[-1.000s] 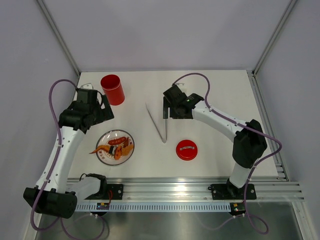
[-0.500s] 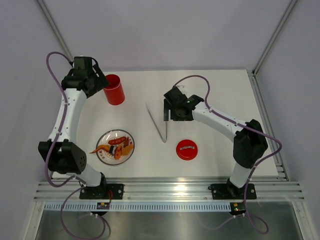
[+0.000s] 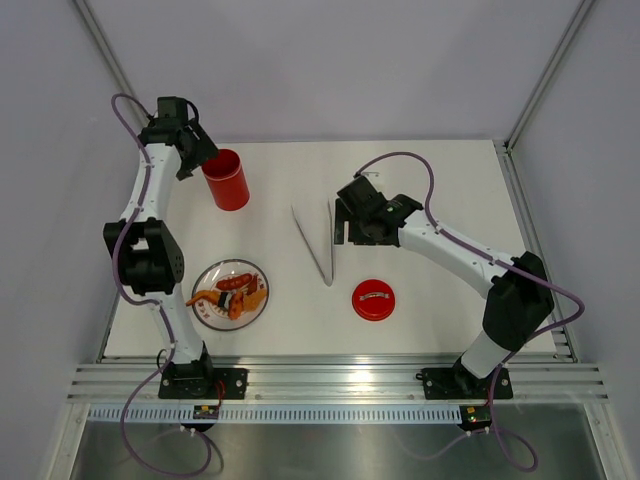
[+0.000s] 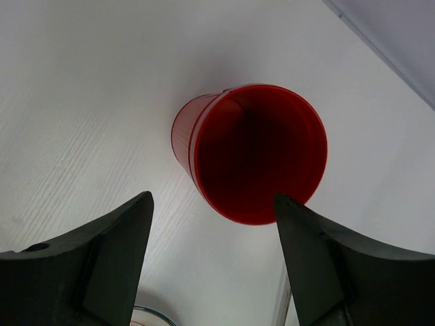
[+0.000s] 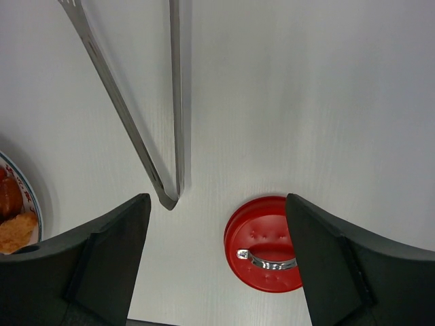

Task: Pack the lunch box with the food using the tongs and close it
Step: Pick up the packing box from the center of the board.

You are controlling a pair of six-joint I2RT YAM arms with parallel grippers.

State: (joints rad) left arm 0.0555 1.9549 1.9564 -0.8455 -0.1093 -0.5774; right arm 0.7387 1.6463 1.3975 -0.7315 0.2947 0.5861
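Observation:
The red lunch box (image 3: pixel 226 179) stands upright at the back left, its inside (image 4: pixel 257 153) showing nothing. My left gripper (image 3: pixel 199 158) hovers just to its left, and in the left wrist view this gripper (image 4: pixel 214 197) is open with the lunch box showing between the fingertips. The silver tongs (image 3: pixel 310 245) lie in a narrow V at mid-table. My right gripper (image 3: pixel 343 224) hangs open just to their right; in the right wrist view it (image 5: pixel 217 197) frames the tongs' joint (image 5: pixel 170 199) and the red lid (image 5: pixel 262 244). The food (image 3: pixel 232 290) sits on the plate.
The clear plate (image 3: pixel 207 314) with an orange pattern rests at the front left, its rim (image 5: pixel 27 193) showing at the right wrist view's edge. The lid (image 3: pixel 373 299) lies flat right of the tongs' joint. Grey walls close in the table.
My left arm has swung from above the plate to the back left corner beside the lunch box, and its jaws have narrowed somewhat. The right arm has shifted slightly right.

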